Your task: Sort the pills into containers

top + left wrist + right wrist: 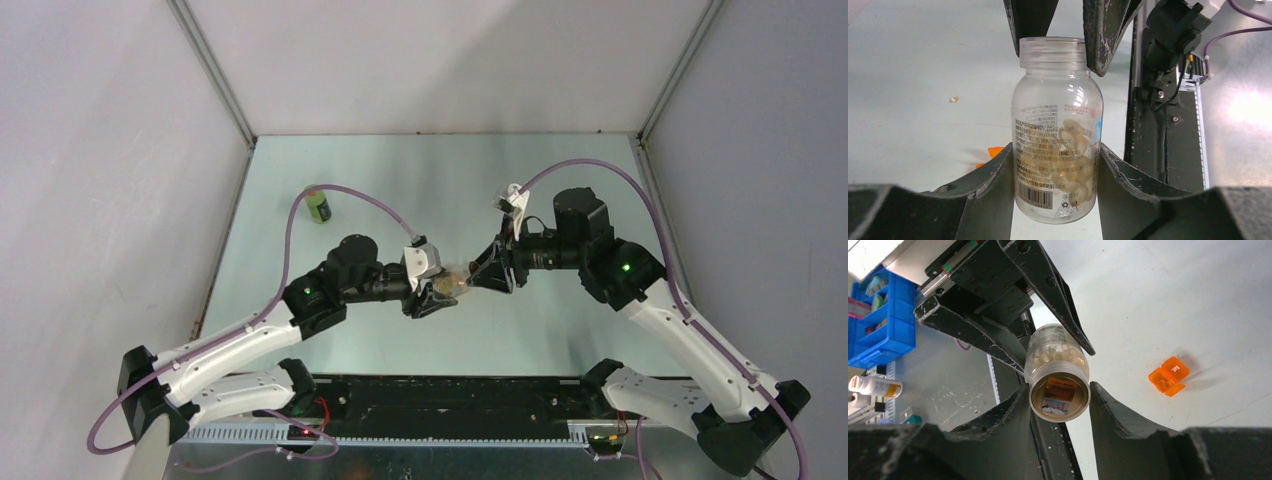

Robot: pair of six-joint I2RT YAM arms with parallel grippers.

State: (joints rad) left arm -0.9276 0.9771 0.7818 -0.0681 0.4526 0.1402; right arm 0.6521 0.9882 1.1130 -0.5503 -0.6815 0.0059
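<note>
A clear pill bottle [451, 283] holding pale capsules hangs above the table between both grippers. In the left wrist view my left gripper [1055, 151] is shut on the body of the bottle [1058, 100]. In the right wrist view my right gripper [1058, 388] is shut round the bottle's top end [1059, 395], which bears an orange label. An open orange box [1168, 376] with two recesses lies on the table to the right, with pills in one recess. A green bottle [318, 206] with a dark label stands at the far left.
One loose pill [954, 99] lies on the table left of the held bottle. Off the table's near edge are a blue bin [878, 325] and a small white bottle [873, 386]. Grey walls close in the table.
</note>
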